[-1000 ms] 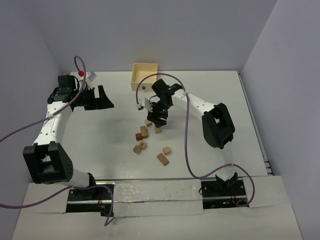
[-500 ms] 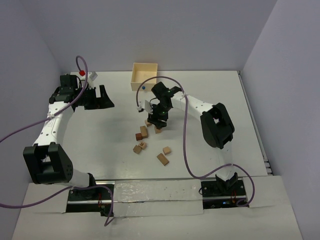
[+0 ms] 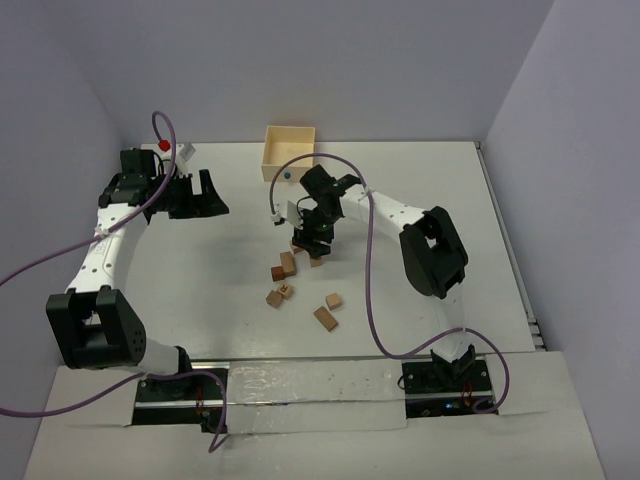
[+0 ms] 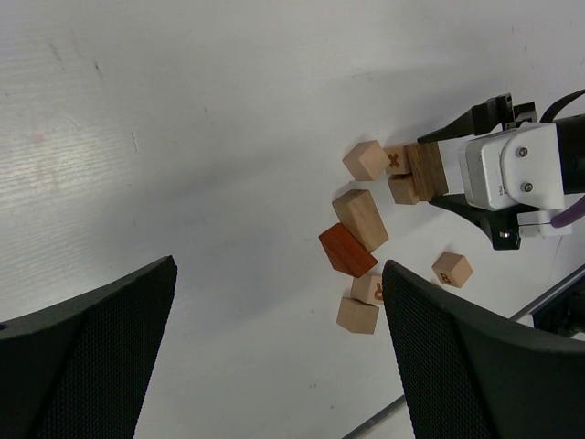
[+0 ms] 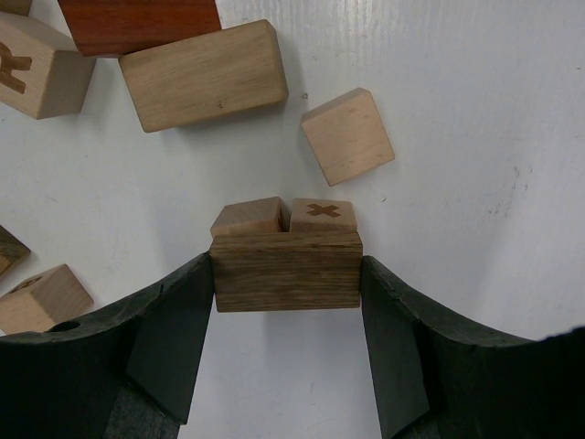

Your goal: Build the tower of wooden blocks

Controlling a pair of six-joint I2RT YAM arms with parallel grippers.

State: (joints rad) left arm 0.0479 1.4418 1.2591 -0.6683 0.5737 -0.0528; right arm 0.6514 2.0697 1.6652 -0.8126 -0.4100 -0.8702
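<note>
My right gripper (image 5: pixel 286 285) is shut on a dark brown wood brick (image 5: pixel 286 265), which it holds just over two small cubes side by side, a plain one (image 5: pixel 249 216) and one marked X (image 5: pixel 322 212). I cannot tell whether the brick touches them. In the top view this gripper (image 3: pixel 312 238) is at the table's middle. Loose wood blocks lie near: a tan brick (image 5: pixel 203 75), a red block (image 5: pixel 137 23) and a cube (image 5: pixel 347 135). No upright tower shows. My left gripper (image 3: pixel 195 195) is open and empty at the far left, high above the table (image 4: pixel 279 366).
More loose blocks lie nearer the arms: two small cubes (image 3: pixel 280 295), a cube (image 3: pixel 333 300) and a brick (image 3: pixel 325 318). A pale wooden box with a blue dot (image 3: pixel 289 152) stands at the back. A red and white part of my left gripper shows at the back left.
My right gripper has shifted slightly down with the dark brick in it. The left arm has not moved.
</note>
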